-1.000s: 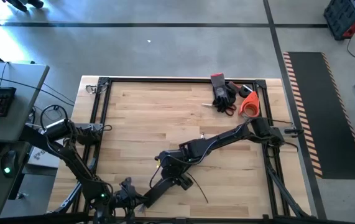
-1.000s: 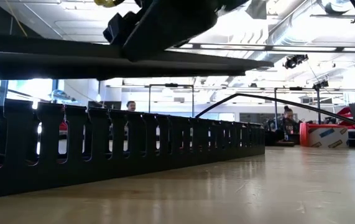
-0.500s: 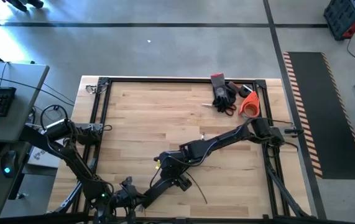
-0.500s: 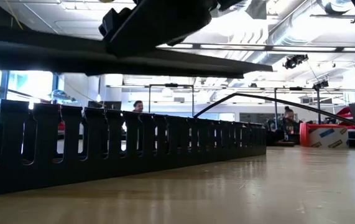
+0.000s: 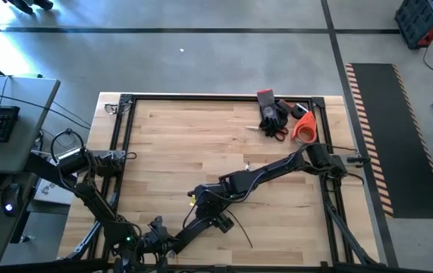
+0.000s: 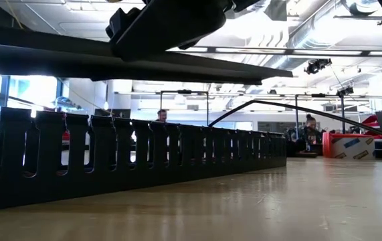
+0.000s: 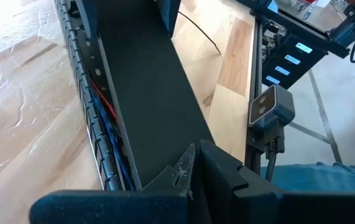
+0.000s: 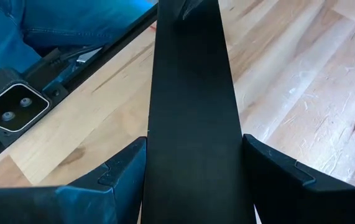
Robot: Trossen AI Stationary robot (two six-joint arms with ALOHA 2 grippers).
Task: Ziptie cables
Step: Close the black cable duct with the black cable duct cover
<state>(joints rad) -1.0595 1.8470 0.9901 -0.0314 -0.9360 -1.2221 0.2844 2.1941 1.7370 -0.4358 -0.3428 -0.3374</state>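
A long flat black cover strip (image 7: 146, 93) hangs over a black slotted duct (image 6: 144, 154) that stands on the wooden table near its front edge. Thin red and blue cables (image 7: 102, 124) lie inside the duct, under the strip. My left gripper (image 7: 197, 152) is shut on one end of the strip. My right gripper (image 8: 193, 155) straddles the strip farther along, and in the high view it (image 5: 214, 220) sits just right of my left gripper (image 5: 172, 244). A loose thin dark wire (image 5: 243, 231) lies on the table beside them. My left gripper pinches the strip's end (image 7: 186, 158) between its two fingers and points along the strip, slanting down. The strip runs away from the fingers, above the duct. My right gripper holds the strip's two long edges (image 8: 152, 149) between its fingers (image 8: 124, 165), which lie across the strip and slant down from above. The strip sits clear of the duct (image 6: 177, 67).
A dark bundle, red-handled scissors and an orange object (image 5: 303, 125) lie at the far right corner. Black frame rails (image 5: 125, 152) border the table, and one carries a small camera (image 7: 270, 112). A person in blue trousers (image 8: 40, 25) stands at the near edge. Bare wood (image 5: 186, 144) lies mid-table.
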